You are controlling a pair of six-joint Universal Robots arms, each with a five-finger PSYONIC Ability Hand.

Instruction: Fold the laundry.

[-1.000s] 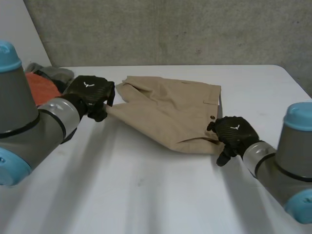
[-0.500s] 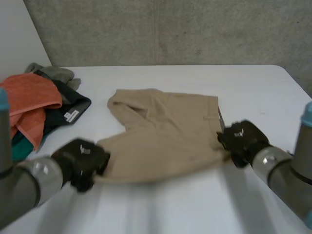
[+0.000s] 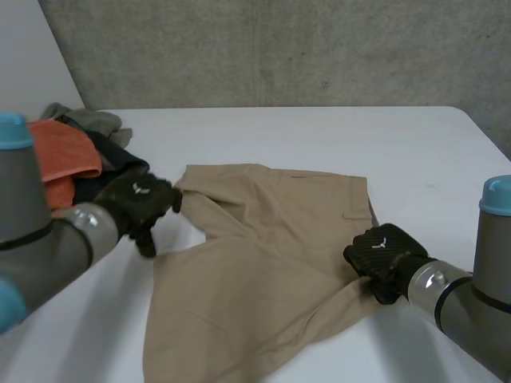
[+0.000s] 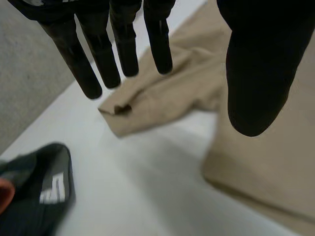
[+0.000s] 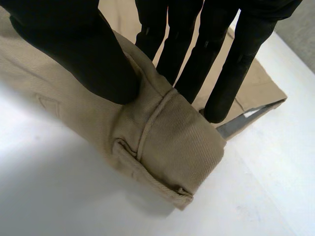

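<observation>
Tan shorts (image 3: 271, 239) lie spread on the white table (image 3: 415, 152), one leg reaching toward the front edge. My left hand (image 3: 137, 203) hovers at the shorts' left side, between the two legs. In the left wrist view its fingers (image 4: 123, 44) are straight and apart from the thumb, with nothing between them, above the tan cloth (image 4: 162, 93). My right hand (image 3: 382, 251) is at the shorts' right edge. In the right wrist view its thumb (image 5: 74, 54) and fingers pinch a folded, seamed edge of the shorts (image 5: 167, 147).
A pile of laundry sits at the table's left: an orange cloth (image 3: 68, 155), a dark garment (image 3: 120, 163) with a white label (image 4: 39, 191), and a grey-green piece (image 3: 88, 120). A concrete wall rises behind the table.
My left hand let go of the shorts' leg after dragging it toward the front, and has moved back. My right hand closed on the right edge and keeps its pinch.
</observation>
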